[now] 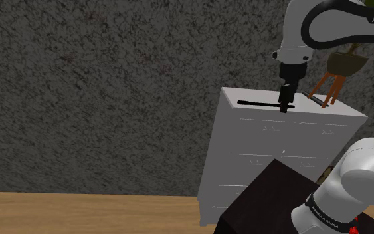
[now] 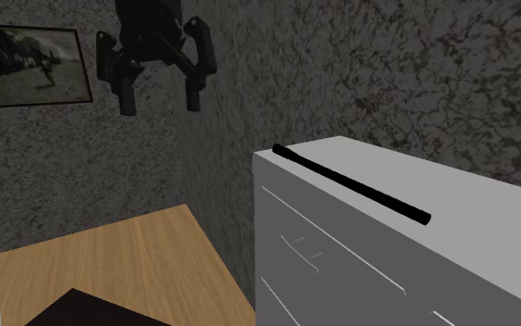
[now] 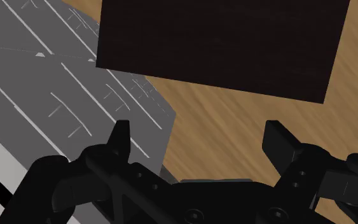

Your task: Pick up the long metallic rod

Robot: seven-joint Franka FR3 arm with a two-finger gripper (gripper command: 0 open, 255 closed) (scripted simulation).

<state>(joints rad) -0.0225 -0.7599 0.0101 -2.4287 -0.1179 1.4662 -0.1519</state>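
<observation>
we find the long, thin black rod (image 2: 351, 184) lying flat on the top of the pale grey chest of drawers (image 2: 462, 208), close along the edge above the drawer fronts. in the shoulder view the rod (image 1: 258, 104) runs left to right across the chest's top (image 1: 278, 156). the all-black two-finger gripper (image 2: 160, 104) hangs in the air with its fingers spread apart and nothing between them. in the second exterior view it is above and to the left of the chest, apart from the rod. in the wrist view the gripper (image 3: 199, 143) looks down past the drawer fronts onto the wooden floor (image 3: 234, 127) and the dark box stand (image 3: 222, 44). a rough dark grey wall (image 1: 99, 86) stands behind the chest.
</observation>
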